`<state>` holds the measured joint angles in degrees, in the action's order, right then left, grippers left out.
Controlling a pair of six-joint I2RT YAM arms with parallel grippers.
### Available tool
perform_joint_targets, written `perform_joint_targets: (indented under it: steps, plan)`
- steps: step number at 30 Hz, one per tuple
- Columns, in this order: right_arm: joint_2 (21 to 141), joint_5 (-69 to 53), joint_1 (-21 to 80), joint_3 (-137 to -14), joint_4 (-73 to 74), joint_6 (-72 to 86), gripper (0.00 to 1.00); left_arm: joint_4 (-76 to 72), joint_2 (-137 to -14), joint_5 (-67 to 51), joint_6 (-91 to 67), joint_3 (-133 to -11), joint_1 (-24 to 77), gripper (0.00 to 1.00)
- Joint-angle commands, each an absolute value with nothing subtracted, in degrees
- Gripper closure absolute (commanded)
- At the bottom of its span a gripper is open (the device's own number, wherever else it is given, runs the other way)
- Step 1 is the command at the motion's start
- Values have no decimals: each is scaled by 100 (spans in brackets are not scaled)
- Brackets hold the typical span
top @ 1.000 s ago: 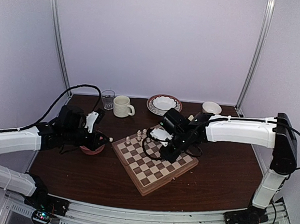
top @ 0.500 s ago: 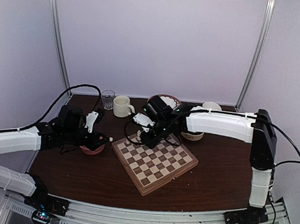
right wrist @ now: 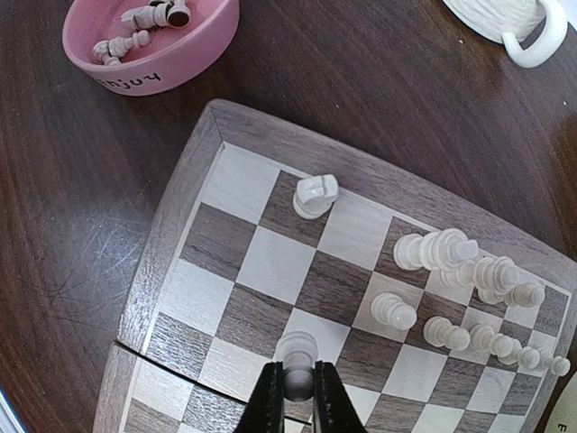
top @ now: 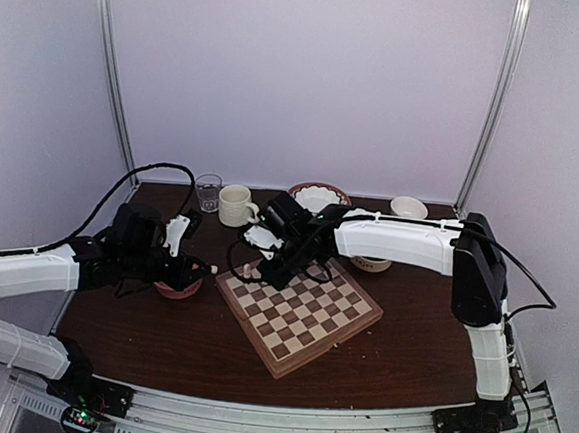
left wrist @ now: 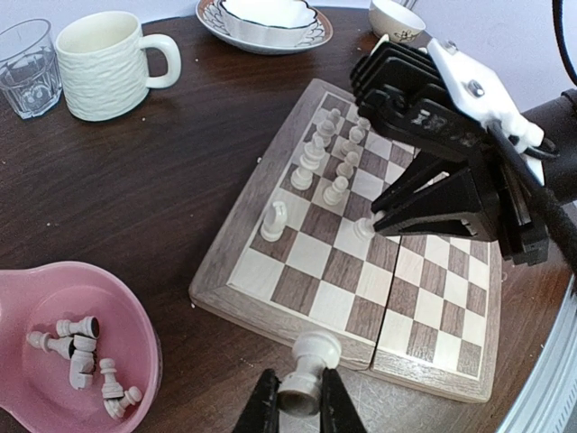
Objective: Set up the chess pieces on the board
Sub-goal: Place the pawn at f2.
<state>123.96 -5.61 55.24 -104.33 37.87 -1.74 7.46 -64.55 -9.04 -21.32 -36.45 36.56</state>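
The board [top: 302,316] lies at the table's middle. Several cream chess pieces [right wrist: 469,271] stand in its far corner, and a knight [right wrist: 315,194] stands apart near the left rim. My right gripper [right wrist: 295,386] is shut on a cream pawn [right wrist: 296,347], low over a light square on the board's left part [top: 265,272]. Whether the pawn touches the square I cannot tell. My left gripper [left wrist: 300,404] is shut on another cream pawn [left wrist: 311,354]. It hangs by the pink bowl [top: 176,289], just off the board's left corner. More chess pieces [left wrist: 86,352] lie in that bowl.
At the back stand a cream mug [top: 235,204], a glass [top: 208,191], a patterned plate holding a white bowl [top: 317,197] and a small white bowl [top: 409,207]. Another bowl [top: 371,264] sits under the right arm. The right arm reaches across the board's far side.
The right arm has swung left, from over the board's right middle to its far-left part, its gripper shut all the while. The left arm has not moved.
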Motion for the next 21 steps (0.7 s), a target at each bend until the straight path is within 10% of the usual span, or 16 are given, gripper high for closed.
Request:
perform_joint_targets:
  steps: [1, 21]
  plan:
    - [12571, -362, 5546, -10644, 3793, -268, 98, 580, -6386, -833, -2048, -3778, 3674, 100]
    - [13135, -93, 5548, -11170, 3849, -399, 97, 602, -6377, -827, -2030, -3788, 3674, 100]
